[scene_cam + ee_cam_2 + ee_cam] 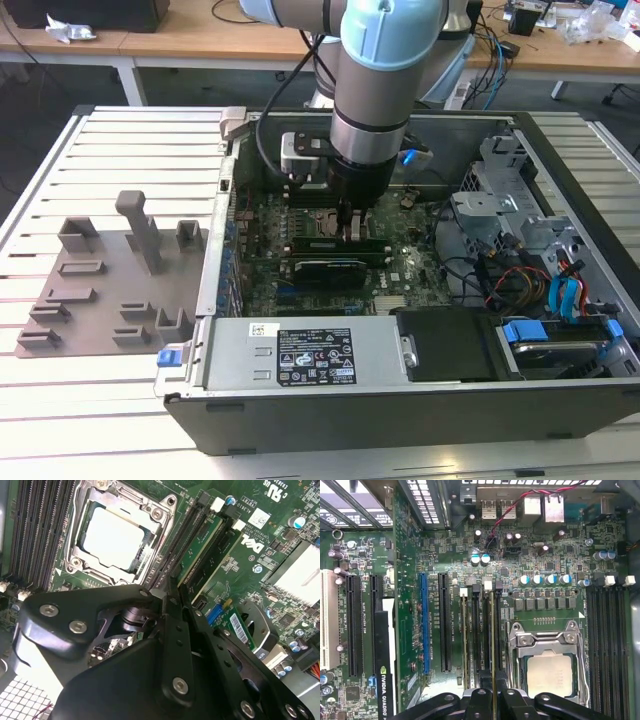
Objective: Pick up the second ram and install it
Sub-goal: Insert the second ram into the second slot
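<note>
- The arm (385,80) stands upright over the open computer case (400,400), wrist pointing straight down at the motherboard (400,265).
- The gripper (175,597) sits beside the CPU socket (547,667), fingers nearly together, pinching the second ram (493,630).
- The second ram stands on edge in a memory slot next to the CPU socket.

We see the arm (385,70) as a thick cylinder with a pale blue cap, a silver-grey band below it and a black wrist section. A black cable (262,140) loops off its side on the exterior view's left. The gripper (172,597) is matte black: 2 flat, narrow fingers (175,645) on angular link plates, studded with round silver screw heads (77,626).
</note>
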Controlling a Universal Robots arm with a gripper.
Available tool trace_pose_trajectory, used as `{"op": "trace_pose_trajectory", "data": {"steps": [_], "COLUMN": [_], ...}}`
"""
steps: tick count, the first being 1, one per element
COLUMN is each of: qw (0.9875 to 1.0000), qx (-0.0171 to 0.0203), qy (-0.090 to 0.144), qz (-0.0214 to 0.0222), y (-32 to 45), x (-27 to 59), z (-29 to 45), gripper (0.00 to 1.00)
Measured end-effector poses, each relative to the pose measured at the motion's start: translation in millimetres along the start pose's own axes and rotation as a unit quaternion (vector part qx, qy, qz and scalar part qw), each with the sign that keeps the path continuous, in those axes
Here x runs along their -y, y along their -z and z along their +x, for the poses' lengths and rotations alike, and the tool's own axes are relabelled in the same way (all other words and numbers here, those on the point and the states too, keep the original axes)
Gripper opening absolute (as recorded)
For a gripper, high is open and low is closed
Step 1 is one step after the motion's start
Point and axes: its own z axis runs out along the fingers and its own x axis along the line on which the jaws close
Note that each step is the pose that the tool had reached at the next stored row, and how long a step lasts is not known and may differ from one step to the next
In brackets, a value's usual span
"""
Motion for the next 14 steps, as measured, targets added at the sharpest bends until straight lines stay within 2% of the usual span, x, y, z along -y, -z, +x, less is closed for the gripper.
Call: {"op": "trace_pose_trajectory", "data": {"steps": [8, 14], "qw": [1.0000, 1.0000], "qx": [0.0000, -0.0002], "qy": [0.001, 0.005], "qz": [0.0000, -0.0005], "y": [2.3, 1.1], "x": [0.5, 0.5], "z": [-0.2, 0.0], "gripper": [0.13, 0.13]}}
